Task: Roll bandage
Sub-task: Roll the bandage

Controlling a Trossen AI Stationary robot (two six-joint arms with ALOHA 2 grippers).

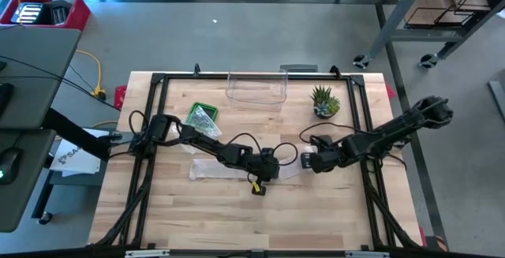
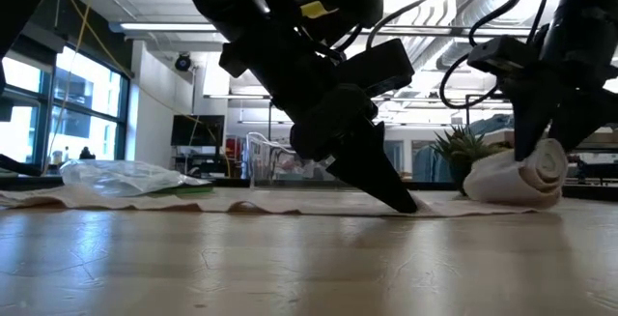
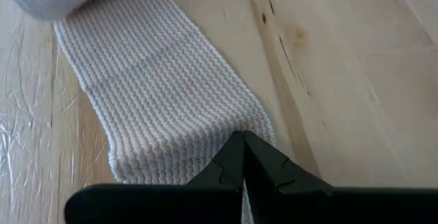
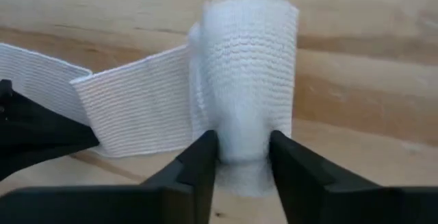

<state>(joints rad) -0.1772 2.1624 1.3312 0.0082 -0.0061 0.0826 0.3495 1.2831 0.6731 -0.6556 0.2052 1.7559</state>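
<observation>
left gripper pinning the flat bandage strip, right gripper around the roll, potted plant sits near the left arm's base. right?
Not quite. The potted plant sits on the right arm's side, as the high view shows. The left gripper does pin the flat bandage strip, and the right gripper is around the roll.

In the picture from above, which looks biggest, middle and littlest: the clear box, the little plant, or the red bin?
1. Red bin, though it sits off the table, so its distance from the camera makes this unsure.
2. Clear box.
3. Little plant.
</observation>
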